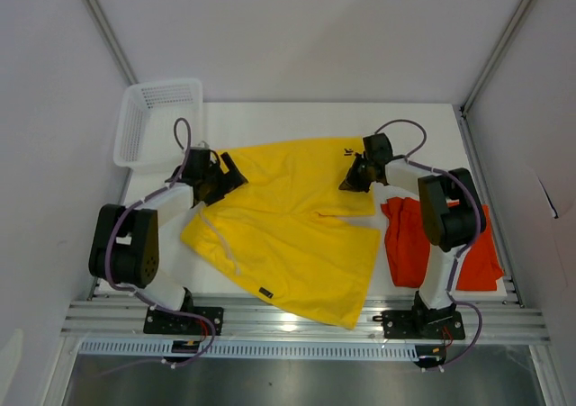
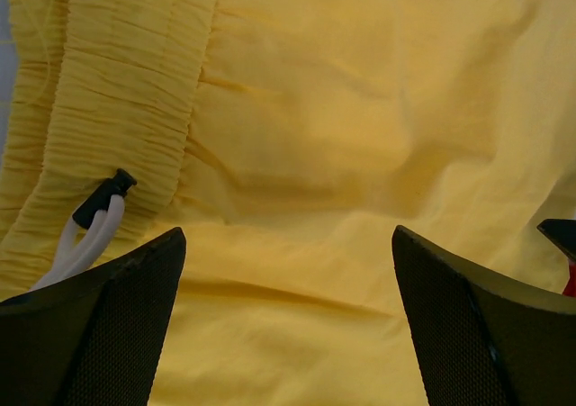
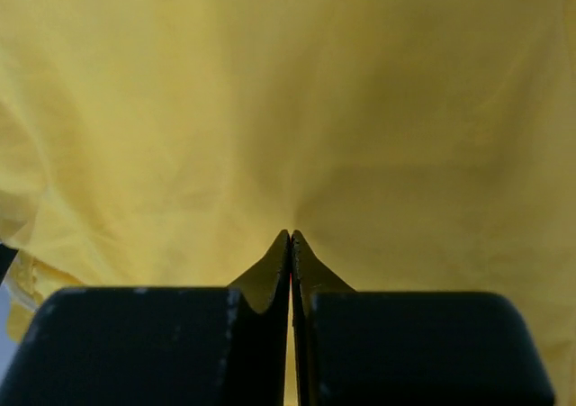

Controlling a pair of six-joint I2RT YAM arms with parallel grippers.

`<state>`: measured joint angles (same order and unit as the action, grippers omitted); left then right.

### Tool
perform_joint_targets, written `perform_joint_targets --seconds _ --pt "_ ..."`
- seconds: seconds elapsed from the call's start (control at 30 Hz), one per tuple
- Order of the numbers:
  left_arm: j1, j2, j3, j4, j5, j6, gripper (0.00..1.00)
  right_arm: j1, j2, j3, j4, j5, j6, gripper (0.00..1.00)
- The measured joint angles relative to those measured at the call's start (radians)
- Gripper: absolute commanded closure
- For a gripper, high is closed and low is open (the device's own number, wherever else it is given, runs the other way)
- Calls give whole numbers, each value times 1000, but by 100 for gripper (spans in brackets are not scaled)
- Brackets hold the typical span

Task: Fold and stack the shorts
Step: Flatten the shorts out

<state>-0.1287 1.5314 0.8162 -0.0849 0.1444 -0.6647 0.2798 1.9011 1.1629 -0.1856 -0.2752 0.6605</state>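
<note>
The yellow shorts (image 1: 288, 230) lie spread across the middle of the table, with a small black logo near the far right corner. My left gripper (image 1: 225, 176) is open just above their left side. In the left wrist view (image 2: 288, 235) its fingers straddle yellow fabric, next to the gathered waistband (image 2: 117, 109) and white drawstring (image 2: 90, 235). My right gripper (image 1: 353, 179) is shut on the yellow fabric at the far right edge. In the right wrist view (image 3: 291, 237) the cloth puckers at the tips. The orange-red shorts (image 1: 402, 241) lie folded at the right, partly under the right arm.
A white mesh basket (image 1: 135, 127) stands at the far left corner, beside the left arm. The white table (image 1: 297, 122) shows bare beyond the shorts. Grey walls and metal posts close in the sides and back.
</note>
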Motion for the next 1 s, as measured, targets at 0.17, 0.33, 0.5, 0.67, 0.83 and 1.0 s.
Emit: perform_joint_targets --seconds 0.17,0.33,0.5,0.67,0.83,1.0 --pt "-11 123 85 -41 -32 -20 4 5 119 142 -81 37 -7 100" --pt "-18 249 234 -93 -46 -35 4 -7 201 275 -126 54 -10 100" --pt "-22 381 402 -121 -59 -45 4 -29 304 438 -178 50 -12 100" --pt "-23 483 551 -155 -65 -61 4 -53 431 648 -236 37 -18 99" --pt "-23 572 684 -182 -62 -79 4 -100 603 937 -313 -13 -18 90" --pt "-23 603 755 -196 -59 -77 1 -146 705 1136 -361 -61 -13 58"
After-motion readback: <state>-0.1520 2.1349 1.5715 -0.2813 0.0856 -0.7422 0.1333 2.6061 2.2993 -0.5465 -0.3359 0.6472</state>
